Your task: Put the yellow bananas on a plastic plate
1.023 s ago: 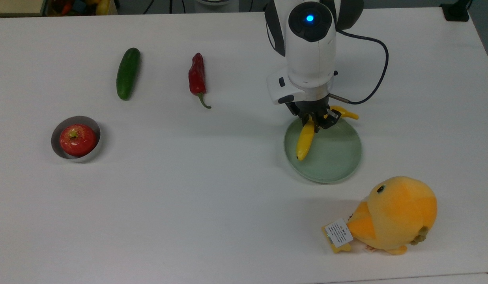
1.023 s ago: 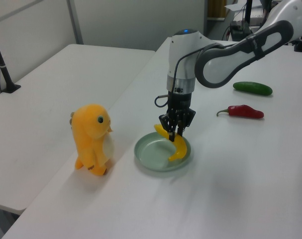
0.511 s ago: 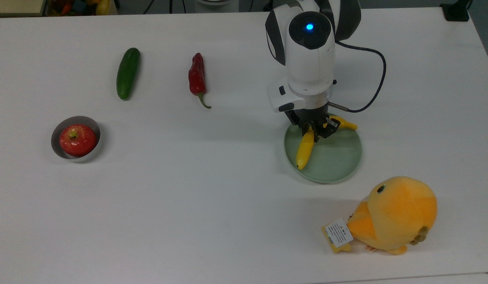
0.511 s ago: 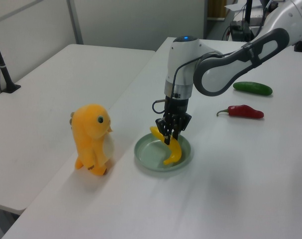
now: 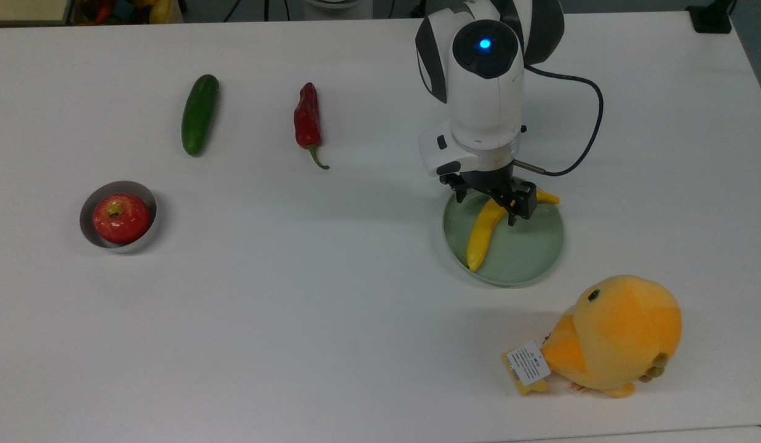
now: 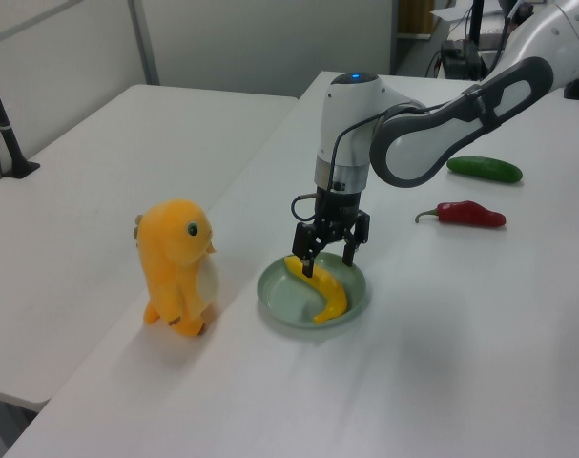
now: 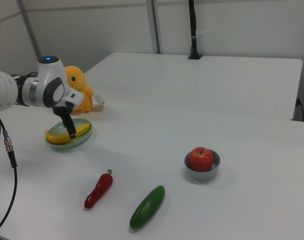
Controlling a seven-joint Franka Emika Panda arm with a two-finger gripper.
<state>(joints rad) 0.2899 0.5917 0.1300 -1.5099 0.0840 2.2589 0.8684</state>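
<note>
The yellow banana lies flat in the pale green plastic plate, and its stem end pokes over the far rim in the top view. My gripper hovers just over the banana's middle, open, with one finger on each side of it and nothing held. In the left view the gripper straddles the banana above the plate. In the right view the banana rests in the plate beneath the gripper.
A yellow-orange plush chick stands just beyond the plate toward the top view's lower right. A red pepper and a cucumber lie toward the top view's upper left. A silver bowl holding a red apple sits at the top view's left.
The gripper came down with the banana, then opened and let it go. The banana dropped from a tilted hold to lying flat in the plate.
</note>
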